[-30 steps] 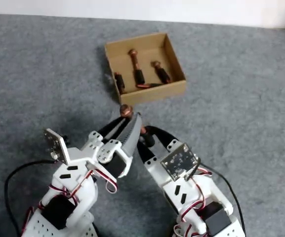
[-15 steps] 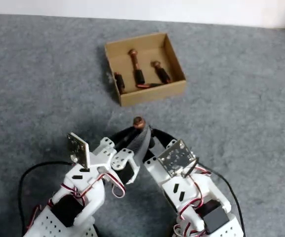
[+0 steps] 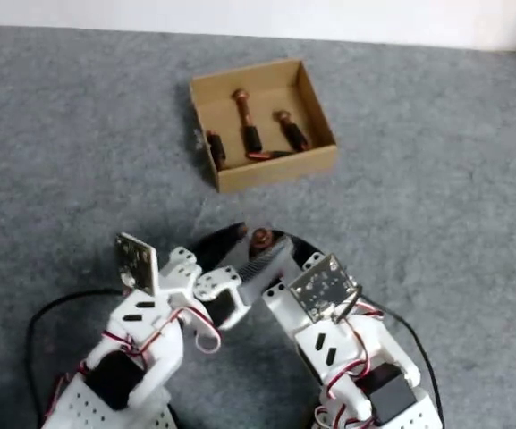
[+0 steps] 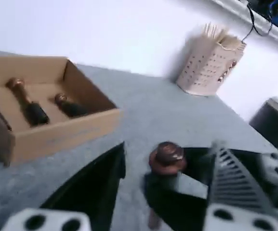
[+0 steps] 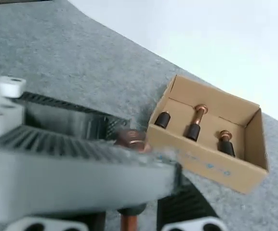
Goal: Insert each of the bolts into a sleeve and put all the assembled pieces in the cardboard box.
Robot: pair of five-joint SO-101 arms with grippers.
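One bolt [image 4: 166, 156] upright between the left tool's [image 4: 169, 150] spread jaws

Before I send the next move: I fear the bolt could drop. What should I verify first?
1. The bolt stands upright: ok.
2. The left gripper is open around it: ok.
3. The right gripper holds it: ok.
4. The sleeve sits fully on it: cannot tell, the arms hide part.
5. The box has room left: ok.
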